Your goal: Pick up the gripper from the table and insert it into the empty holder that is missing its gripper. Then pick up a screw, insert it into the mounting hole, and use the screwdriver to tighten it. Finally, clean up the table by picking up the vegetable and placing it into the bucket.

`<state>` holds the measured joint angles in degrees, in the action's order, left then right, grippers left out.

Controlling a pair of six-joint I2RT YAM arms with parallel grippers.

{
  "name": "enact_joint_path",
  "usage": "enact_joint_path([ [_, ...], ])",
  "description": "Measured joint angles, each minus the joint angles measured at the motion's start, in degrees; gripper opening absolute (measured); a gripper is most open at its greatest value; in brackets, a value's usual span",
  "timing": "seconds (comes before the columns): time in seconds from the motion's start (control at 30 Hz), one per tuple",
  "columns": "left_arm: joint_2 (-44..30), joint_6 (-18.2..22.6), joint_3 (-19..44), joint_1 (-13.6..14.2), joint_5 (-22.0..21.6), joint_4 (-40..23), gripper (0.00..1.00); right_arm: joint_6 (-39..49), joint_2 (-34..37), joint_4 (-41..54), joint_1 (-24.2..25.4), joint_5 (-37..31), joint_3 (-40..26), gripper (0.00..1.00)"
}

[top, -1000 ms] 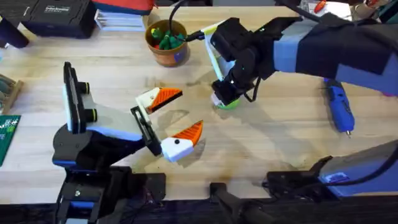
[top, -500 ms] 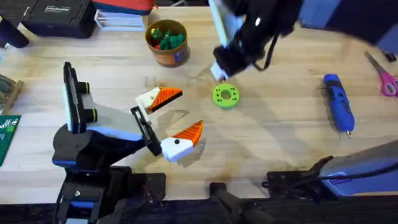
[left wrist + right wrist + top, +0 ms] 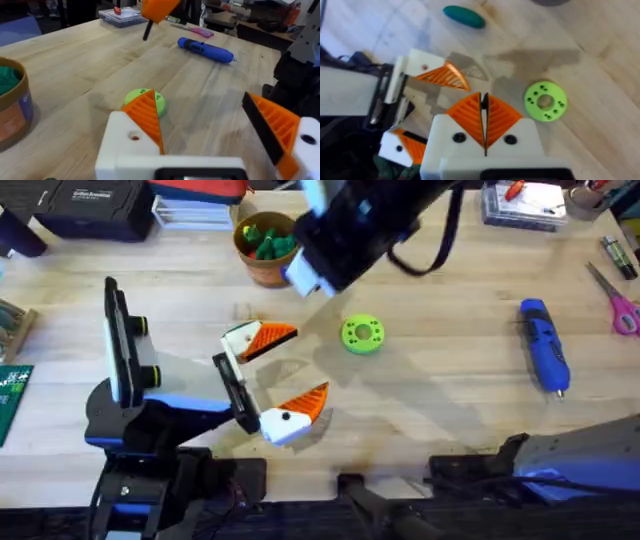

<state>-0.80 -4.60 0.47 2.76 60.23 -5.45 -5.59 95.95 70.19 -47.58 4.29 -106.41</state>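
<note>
— Where's your vegetable [image 3: 464,16]?
— Dark green smooth oblong, flat on the counter [image 3: 600,75], well apart from the green disc [image 3: 545,101]. The right wrist view gives you that; overhead gives you the blue screwdriver [image 3: 545,358].
— End effectors?
— Your right end effector [image 3: 485,107]: pads pressed together, holding nothing. Left end effector [image 3: 287,370]: wide apart, empty.

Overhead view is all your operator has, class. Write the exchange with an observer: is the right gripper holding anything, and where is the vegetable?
Operator: Is the right gripper holding anything?
Observer: No. In the right wrist view its orange pads meet with nothing between them.
Operator: Where is the vegetable?
Observer: Lying on the table, apart from the disc.
</note>
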Motion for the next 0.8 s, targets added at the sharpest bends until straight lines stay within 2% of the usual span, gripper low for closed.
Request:
enact_joint_path([
  [0.13, 0.0, 1.0, 0.0, 0.0, 0.6, -0.1, 0.985, -0.8, 0.0, -0.8, -4.0, 0.0, 0.0, 0.007],
  [0.4, 0.0, 1.4, 0.0, 0.0, 1.0, -0.2, 0.985, -2.9, 1.6, -4.6, -8.7, 0.0, 0.0, 0.007],
  [0.8, 0.0, 1.4, 0.0, 0.0, 1.3, -0.2, 0.985, -3.7, 3.2, -6.8, -9.6, 1.1, 0.0, 0.007],
])
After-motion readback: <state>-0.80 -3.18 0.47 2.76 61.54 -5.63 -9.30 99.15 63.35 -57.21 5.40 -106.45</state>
